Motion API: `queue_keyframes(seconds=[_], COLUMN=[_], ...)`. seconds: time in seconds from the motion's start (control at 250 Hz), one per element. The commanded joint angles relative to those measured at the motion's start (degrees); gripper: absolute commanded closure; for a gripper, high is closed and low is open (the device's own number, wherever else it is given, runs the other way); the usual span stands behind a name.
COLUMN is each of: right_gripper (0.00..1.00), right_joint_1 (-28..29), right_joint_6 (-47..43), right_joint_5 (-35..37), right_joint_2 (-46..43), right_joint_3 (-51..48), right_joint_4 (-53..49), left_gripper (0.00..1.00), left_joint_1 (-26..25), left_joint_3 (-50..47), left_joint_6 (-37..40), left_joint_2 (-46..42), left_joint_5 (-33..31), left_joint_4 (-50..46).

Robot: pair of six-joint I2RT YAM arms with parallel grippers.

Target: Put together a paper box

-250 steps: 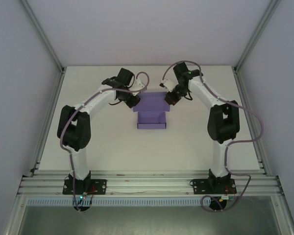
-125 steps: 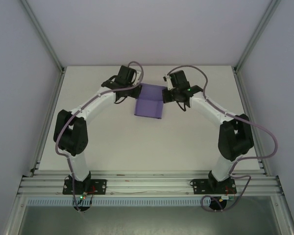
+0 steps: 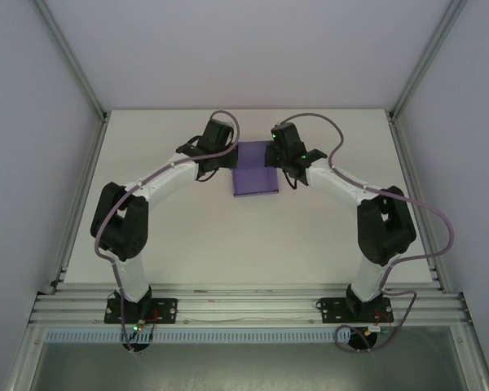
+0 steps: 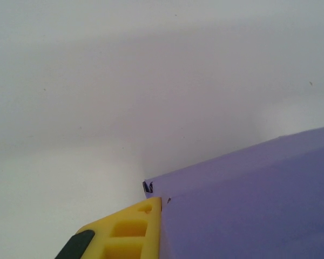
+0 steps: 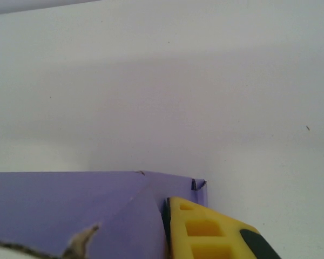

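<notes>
paper box (image 3: 254, 180) between left pincer (image 3: 228, 166), right pincer (image 3: 279, 165)

No text, label, brand, number or sign can be read in any view. The paper box (image 3: 253, 169) shows mostly plain purple card.
</notes>
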Motion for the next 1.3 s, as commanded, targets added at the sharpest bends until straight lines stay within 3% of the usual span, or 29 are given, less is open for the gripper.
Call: queue_keyframes(seconds=[0.0,0.08,0.152,0.296,0.432,0.48,0.548,0.624,0.688,0.728,0.76,0.835,0.983,1.103,1.299], right_gripper=[0.87,0.88,0.88,0.85,0.81,0.8,0.67,0.38,0.23,0.17,0.15,0.11,0.11,0.14,0.29], right_joint_1=[-2.59,-4.71,-5.61,-5.71,-5.74,-5.77,-5.81,-5.78,-5.74,-5.77,-5.76,-5.73,-5.04,-1.57,1.87], right_joint_6=[-4.45,-10.08,-16.86,-26.53,-25.3,-24.52,-22.9,-21.93,-19.83,-17.58,-15.15,-8.54,7.29,14.61,19.57], right_joint_5=[-5.62,-17.05,-22.34,-22.75,-15.87,-14.05,-12.95,-12.69,-9.92,-7.25,-5.24,-3.35,-7.24,-9.98,-9.83], right_joint_2=[-4.16,-4.64,-4.56,-3.44,-2.75,-2.5,-2.83,-4.25,-6.38,-8.06,-9.76,-14.43,-22.11,-21.53,-11.79], right_joint_3=[1.21,2.49,4.24,6.76,5.91,5.89,5.82,4.85,2.91,1.41,-0.1,-5.94,-21.38,-27.16,-24.67], right_joint_4=[-5.64,-13.45,-21.6,-32.09,-28.52,-27.41,-26.23,-24.58,-22.4,-21.31,-20.75,-18.39,-9.24,-1.82,2.97], left_gripper=[0.89,0.89,0.89,0.77,0.65,0.53,0.41,0.28,0.17,0.12,0.01,0.0,0.0,0.0,0.0], left_joint_1=[0.27,0.27,0.26,0.27,0.27,0.29,0.27,0.23,0.27,0.27,0.27,0.34,1.35,4.25,9.35], left_joint_3=[0.08,-1.09,-2.65,-4.28,-4.2,-3.44,-2.78,-3.52,-4.77,-5.64,-6.89,-10.84,-23.52,-30.54,-34.03], left_joint_6=[7.72,13.18,17.78,21.95,20.74,19.58,18.69,18.0,16.88,15.92,14.76,11.21,0.75,-5.5,-8.85], left_joint_2=[-3.06,-4.77,-6.51,-7.84,-6.26,-5.35,-4.72,-5.41,-6.66,-7.86,-9.03,-12.72,-22.15,-25.33,-24.2], left_joint_5=[5.14,7.94,9.67,11.4,9.33,8.26,7.77,8.06,8.27,8.15,7.88,6.17,-2.77,-11.4,-9.82], left_joint_4=[-4.26,-6.75,-8.14,-10.5,-10.27,-10.73,-10.93,-10.07,-8.83,-8.2,-7.39,-4.78,4.05,7.1,7.77])
